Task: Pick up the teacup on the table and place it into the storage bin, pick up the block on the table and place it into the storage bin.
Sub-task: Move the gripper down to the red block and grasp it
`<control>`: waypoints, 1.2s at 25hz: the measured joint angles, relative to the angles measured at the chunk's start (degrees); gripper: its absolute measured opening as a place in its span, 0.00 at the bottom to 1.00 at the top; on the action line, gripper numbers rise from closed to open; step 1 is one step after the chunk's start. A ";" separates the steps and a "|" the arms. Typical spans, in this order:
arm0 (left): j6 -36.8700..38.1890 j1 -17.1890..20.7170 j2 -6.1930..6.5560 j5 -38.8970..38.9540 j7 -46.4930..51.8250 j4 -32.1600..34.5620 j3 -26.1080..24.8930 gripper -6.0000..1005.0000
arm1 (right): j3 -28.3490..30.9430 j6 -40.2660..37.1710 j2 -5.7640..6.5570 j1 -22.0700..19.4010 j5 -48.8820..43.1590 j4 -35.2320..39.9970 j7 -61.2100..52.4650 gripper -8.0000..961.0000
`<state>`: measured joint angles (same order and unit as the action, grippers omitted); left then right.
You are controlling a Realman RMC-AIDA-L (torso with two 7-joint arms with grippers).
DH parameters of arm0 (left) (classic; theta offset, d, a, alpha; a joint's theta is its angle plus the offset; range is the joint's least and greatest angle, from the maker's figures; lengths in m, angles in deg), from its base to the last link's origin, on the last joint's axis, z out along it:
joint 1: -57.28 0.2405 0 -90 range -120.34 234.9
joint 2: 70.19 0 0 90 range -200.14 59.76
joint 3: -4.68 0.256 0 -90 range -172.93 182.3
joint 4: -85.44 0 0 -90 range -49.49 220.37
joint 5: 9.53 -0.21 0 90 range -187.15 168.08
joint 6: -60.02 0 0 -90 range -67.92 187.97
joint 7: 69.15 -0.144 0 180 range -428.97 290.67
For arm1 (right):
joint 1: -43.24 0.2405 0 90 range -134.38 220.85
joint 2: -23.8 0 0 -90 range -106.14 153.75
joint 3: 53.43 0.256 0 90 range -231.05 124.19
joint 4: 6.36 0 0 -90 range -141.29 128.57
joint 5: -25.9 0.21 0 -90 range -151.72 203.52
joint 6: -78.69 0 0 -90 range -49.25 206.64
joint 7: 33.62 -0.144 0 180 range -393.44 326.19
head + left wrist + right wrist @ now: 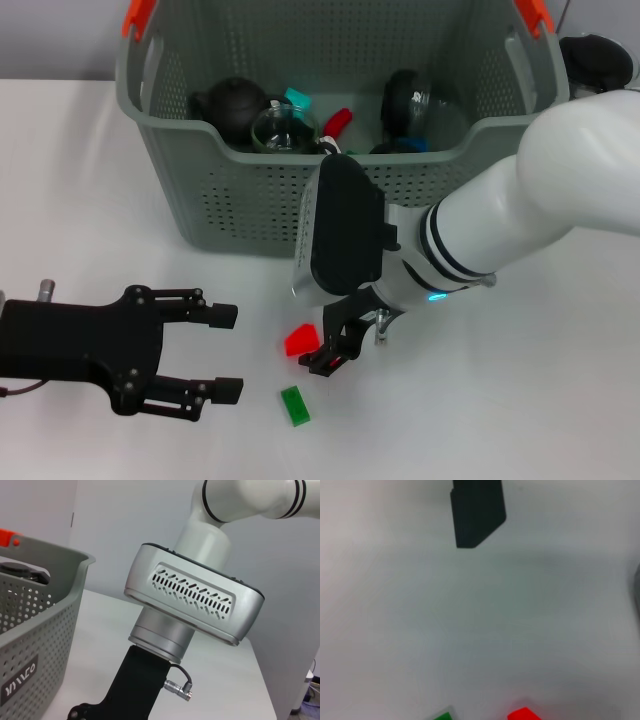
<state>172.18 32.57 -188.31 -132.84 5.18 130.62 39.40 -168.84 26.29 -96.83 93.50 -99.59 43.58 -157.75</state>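
While its fingers are mostly hidden and their spread cannot be told, the right pincer (340, 352) is seen low over the desk (520, 380), a red block (300, 340) just beside it, a green block (295, 405) nearby, the storage bin (250, 200) behind. The left pincer (228, 352) is held wide, parked apart.

We find one piece of lettering only: a small black label (19, 677) on the front wall of the storage bin (35, 630), seen in the left wrist view. Its pale characters run at a slant; we cannot make them out. No other text, numbers or signs noted.
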 joint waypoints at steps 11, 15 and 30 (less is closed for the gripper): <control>0.11 0.02 -0.03 0.00 0.07 0.00 0.00 0.81 | 1.52 -2.13 0.04 0.48 -0.11 0.33 0.01 0.82; 0.23 0.02 -0.09 0.00 0.04 0.00 0.00 0.81 | 1.03 -1.66 -0.23 0.76 -0.12 0.06 0.02 0.81; 0.52 -0.06 -0.17 0.00 -0.04 0.03 0.00 0.81 | 0.71 -0.71 -0.71 0.71 0.39 -0.78 -0.55 0.78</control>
<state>172.70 32.50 -188.49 -132.84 5.14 130.65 39.40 -168.13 25.58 -97.54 94.21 -99.20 42.80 -158.29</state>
